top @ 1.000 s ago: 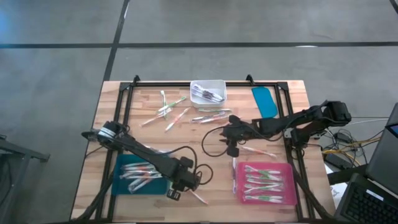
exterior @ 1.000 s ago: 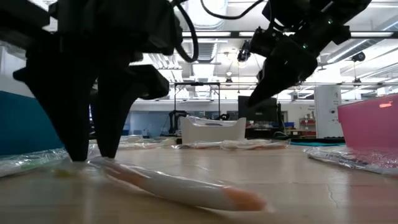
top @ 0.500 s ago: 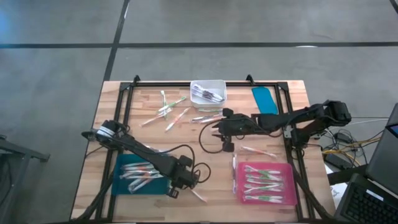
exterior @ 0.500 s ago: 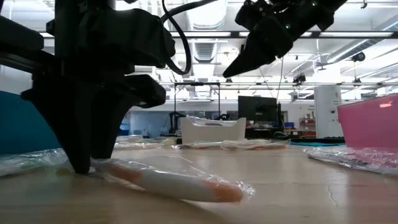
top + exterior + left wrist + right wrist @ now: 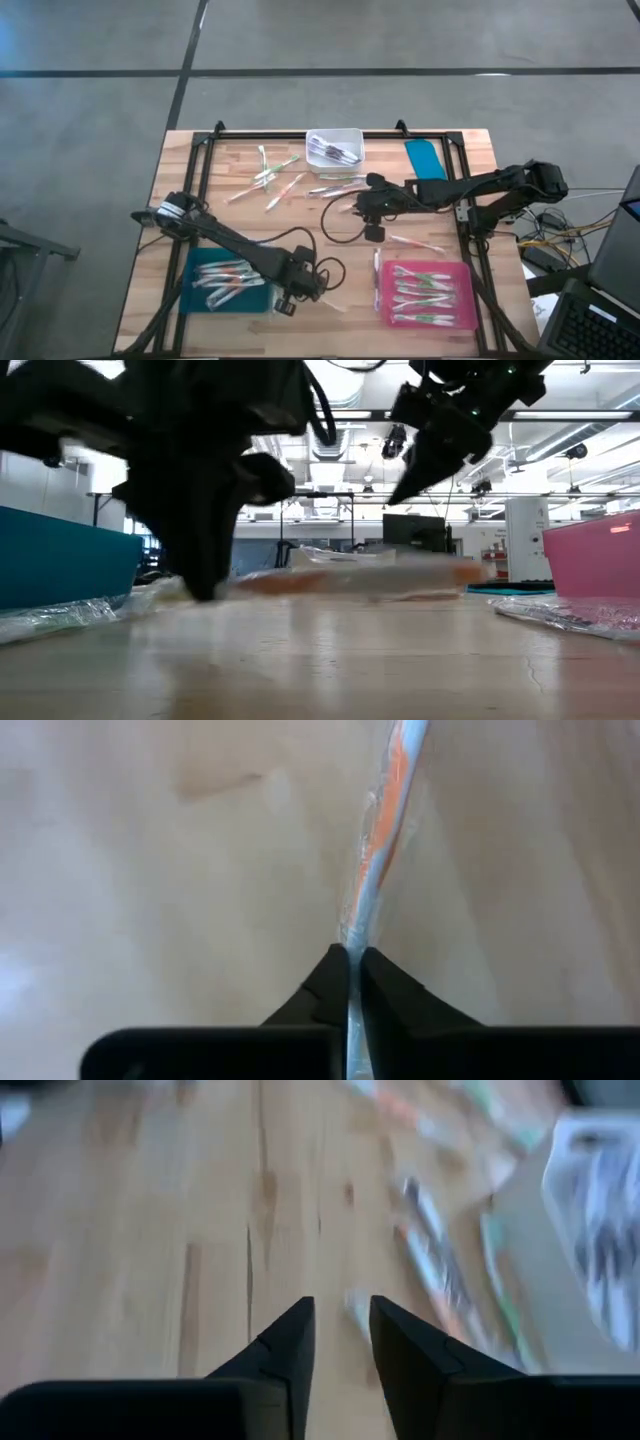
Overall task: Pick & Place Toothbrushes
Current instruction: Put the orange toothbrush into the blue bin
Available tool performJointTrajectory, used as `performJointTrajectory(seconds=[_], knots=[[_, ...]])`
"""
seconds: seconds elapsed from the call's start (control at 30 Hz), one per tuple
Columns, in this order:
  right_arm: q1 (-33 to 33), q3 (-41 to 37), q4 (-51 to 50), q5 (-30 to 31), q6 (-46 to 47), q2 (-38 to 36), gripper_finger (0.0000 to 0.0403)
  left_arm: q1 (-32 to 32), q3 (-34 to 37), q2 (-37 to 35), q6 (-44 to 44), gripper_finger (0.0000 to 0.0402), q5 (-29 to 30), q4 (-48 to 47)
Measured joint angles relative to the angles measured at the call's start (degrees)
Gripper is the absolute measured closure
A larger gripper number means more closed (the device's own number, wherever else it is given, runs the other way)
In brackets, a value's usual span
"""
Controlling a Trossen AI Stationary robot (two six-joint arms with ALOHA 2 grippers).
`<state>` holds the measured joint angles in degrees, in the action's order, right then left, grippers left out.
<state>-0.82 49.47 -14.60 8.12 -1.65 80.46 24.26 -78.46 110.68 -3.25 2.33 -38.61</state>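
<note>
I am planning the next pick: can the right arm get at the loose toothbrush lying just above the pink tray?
Probably yes. The right gripper hangs over bare wood close to that toothbrush, with nothing standing between them. The pink tray lies beside it, not over it. The left gripper is busy far off, jaws shut on another toothbrush.

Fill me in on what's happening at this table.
A two-armed robot is sorting wrapped toothbrushes into trays. The left hand is shut on an orange toothbrush at the table's near edge, beside the teal tray. The right hand hovers mid-table near loose toothbrushes, holding nothing, fingers slightly apart. The pink tray already holds several.
</note>
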Motion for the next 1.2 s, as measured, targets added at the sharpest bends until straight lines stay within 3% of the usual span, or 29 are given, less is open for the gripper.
performJointTrajectory(seconds=[0.17,0.4,0.53,0.73,0.9,1.2], knots=[[0.0,-0.57,-7.17,-0.01,3.47,-2.06,0.0335,-1.54,0.15,-3.91,-0.11,0.0392,4.02,-0.32],[0.02,-4.14,-2.8,-0.05,1.46,-5.72,0.0361,-3.58,5.38,-12.89,0.09,0.0392,13.24,7.61],[0.07,-6.28,0.96,-0.07,-0.26,-7.99,0.0369,-4.77,13.73,-20.24,0.21,0.0392,15.66,20.35],[0.07,-9.04,15.29,-1.28,-1.99,-9.33,0.0363,-7.12,28.84,-30.03,0.26,0.0388,17.12,51.51],[0.07,-11.32,30.45,-7.92,-3.84,-8.06,0.0349,-9.21,37.23,-32.69,1.75,0.039,17.25,70.96],[0.09,-11.87,43.32,-16.96,-2.01,-7.76,0.0304,-11.52,39.92,-32.11,2.12,0.0388,16.88,76.46]])
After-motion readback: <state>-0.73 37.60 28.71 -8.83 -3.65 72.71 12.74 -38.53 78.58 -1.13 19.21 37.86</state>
